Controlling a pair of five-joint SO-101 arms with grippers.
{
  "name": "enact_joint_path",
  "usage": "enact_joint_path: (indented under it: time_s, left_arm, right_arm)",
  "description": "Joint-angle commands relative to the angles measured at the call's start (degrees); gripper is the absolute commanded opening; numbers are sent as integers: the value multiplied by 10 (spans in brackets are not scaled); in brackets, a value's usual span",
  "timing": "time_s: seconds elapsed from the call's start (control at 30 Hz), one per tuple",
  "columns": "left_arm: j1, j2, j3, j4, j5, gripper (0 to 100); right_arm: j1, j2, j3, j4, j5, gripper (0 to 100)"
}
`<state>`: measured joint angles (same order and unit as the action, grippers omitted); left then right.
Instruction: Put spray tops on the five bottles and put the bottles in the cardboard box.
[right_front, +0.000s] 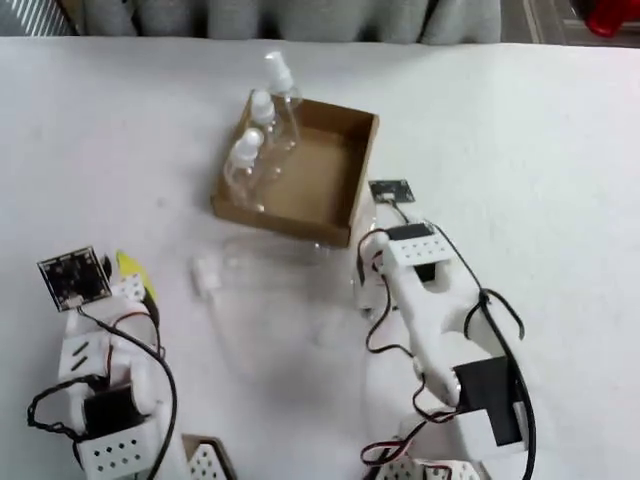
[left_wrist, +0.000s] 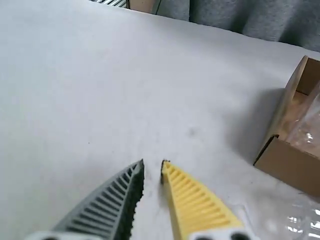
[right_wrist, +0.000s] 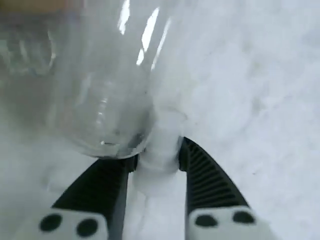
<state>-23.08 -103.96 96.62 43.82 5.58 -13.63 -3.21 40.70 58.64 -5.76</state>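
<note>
1. Nearest the lens: right pincer (right_wrist: 157, 152), at a white spray top, beside a clear bottle (right_wrist: 100, 85).
2. From above, sits low on the tabletop (right_front: 520, 130) just beside the near right corner of the box (right_front: 365, 175). Bottle apparently on its side along the front wall.
3. Left pincer (left_wrist: 152, 165): all but closed, only a slit between the grey and yellow fingers, nothing held. Hangs over bare tabletop, well left of the box.
4. Three topped bottles (right_front: 262, 110) upright along the box's left wall, seemingly inside.
5. One other bottle (right_front: 260, 265) flat on the tabletop between the box and the left arm, a loose spray top lying by its left end.
6. Step in hand, by judgement: fourth bottle. No telling whether the top is on and fully tight.
7. Next move depends on how that top sits. Needs a firm grip, since smooth plastic could swing or slip.
</note>
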Motion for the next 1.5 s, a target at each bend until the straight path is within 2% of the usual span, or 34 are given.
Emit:
enact_joint_path:
  time_s: [0.0,0.2,0.37,0.47,0.6,0.8,0.93,1.07,1.3,1.47]
  left_arm:
    - [-6,-9,-38,4,6,72]
    - [-6,-9,-38,4,5,72]
    - [-6,-9,-38,4,5,72]
    - [-5,-9,-38,4,7,72]
    - [-4,-9,-39,4,8,72]
    - [-6,-9,-39,4,8,72]
    - [-6,-9,-39,4,8,72]
    - [-6,-9,-39,4,8,72]
    - [-6,-9,-39,4,8,72]
    - [-6,-9,-39,4,8,72]
  right_arm:
    - [11,-2,-45,45,9,14]
    - [26,-60,-67,96,11,16]
    - [36,-175,-68,121,79,16]
    - [-11,-232,-67,117,95,17]
    - [-130,-250,-68,94,97,21]
    - [-265,-196,-68,-21,84,17]
    - [-303,-131,-69,-136,43,21]
    - [-333,-44,-102,-210,40,22]
    - [-359,116,-223,-207,45,33]
    - [-349,148,-294,-116,45,200]
